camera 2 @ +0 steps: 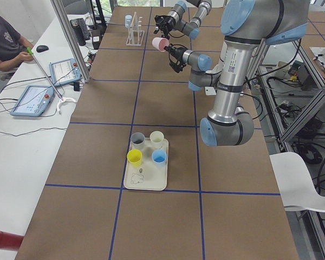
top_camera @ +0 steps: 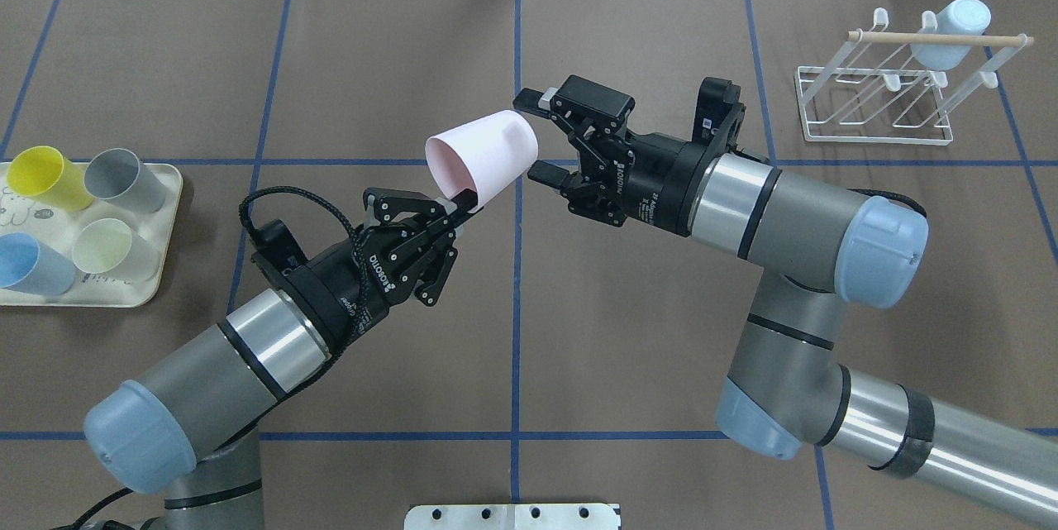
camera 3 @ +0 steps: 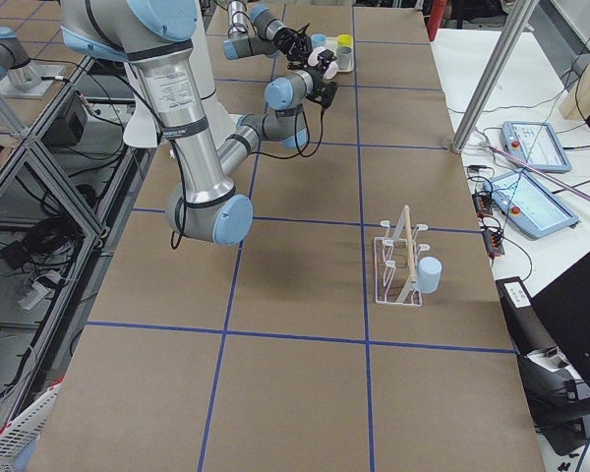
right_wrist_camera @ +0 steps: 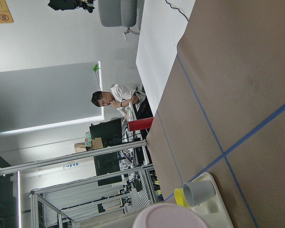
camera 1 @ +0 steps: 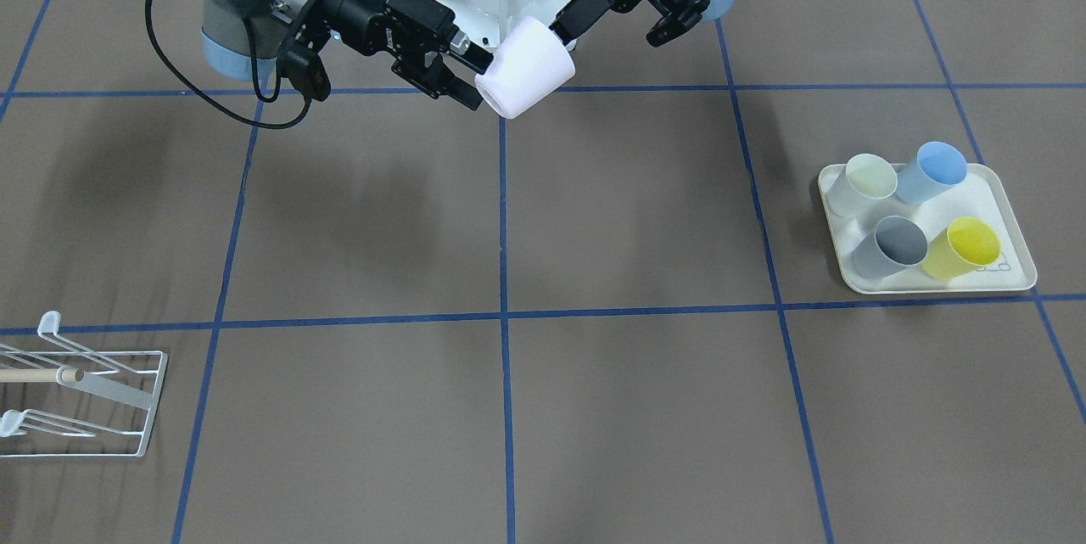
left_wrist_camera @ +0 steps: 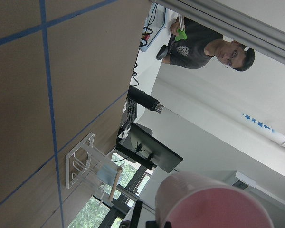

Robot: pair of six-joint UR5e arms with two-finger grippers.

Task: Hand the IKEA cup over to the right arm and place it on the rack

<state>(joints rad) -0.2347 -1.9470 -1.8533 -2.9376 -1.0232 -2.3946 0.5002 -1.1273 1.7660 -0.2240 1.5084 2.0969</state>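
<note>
pink cup [top_camera: 483,158]: was up in the air over the middle of the table [top_camera: 628,331], tilted, open mouth toward the left arm, closed bottom toward the right arm.
left gripper [top_camera: 464,201]: fingers were pinched onto the cup's rim, one fingertip inside the mouth; it carried the cup.
right gripper [top_camera: 535,137]: jaws were spread wide on either side of the cup's closed bottom; fingertips [camera 1: 469,95] looked right at the cup wall, but I couldn't tell whether they touched it.
rack [top_camera: 888,96]: sat on the far right corner, well apart from both grippers; a light blue cup [top_camera: 950,32] hung on it by the wooden dowel [top_camera: 938,39].
tray [top_camera: 161,265]: sat at the table's left edge with yellow, grey, blue and pale green cups standing in it.
</note>
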